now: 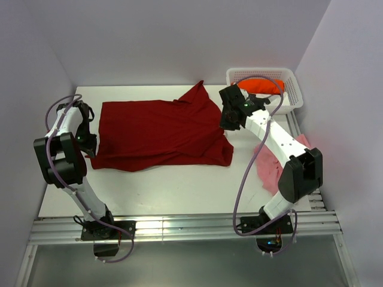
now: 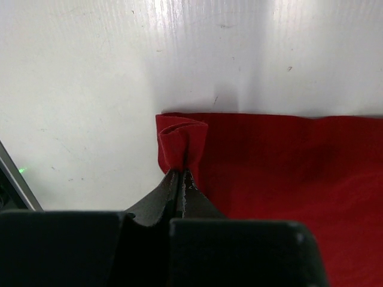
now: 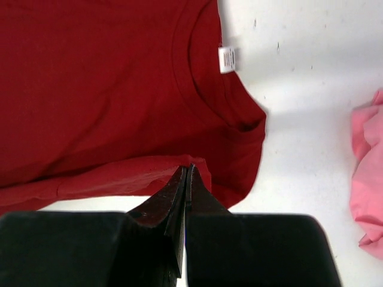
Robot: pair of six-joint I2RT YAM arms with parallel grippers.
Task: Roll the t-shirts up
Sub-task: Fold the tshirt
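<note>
In the left pincer (image 2: 182,173), a corner of the red t-shirt (image 2: 287,173)

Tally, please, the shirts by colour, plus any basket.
red shirt: 1
pink shirt: 1
orange shirt: 1
basket: 1
Total: 4

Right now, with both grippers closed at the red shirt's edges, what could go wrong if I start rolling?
The left gripper pinches only a small bunched corner of the dark red t-shirt; it could slip free under tension.
The pale pink t-shirt lies at the table edge beneath the right arm; a sweep might drag it off.
</note>
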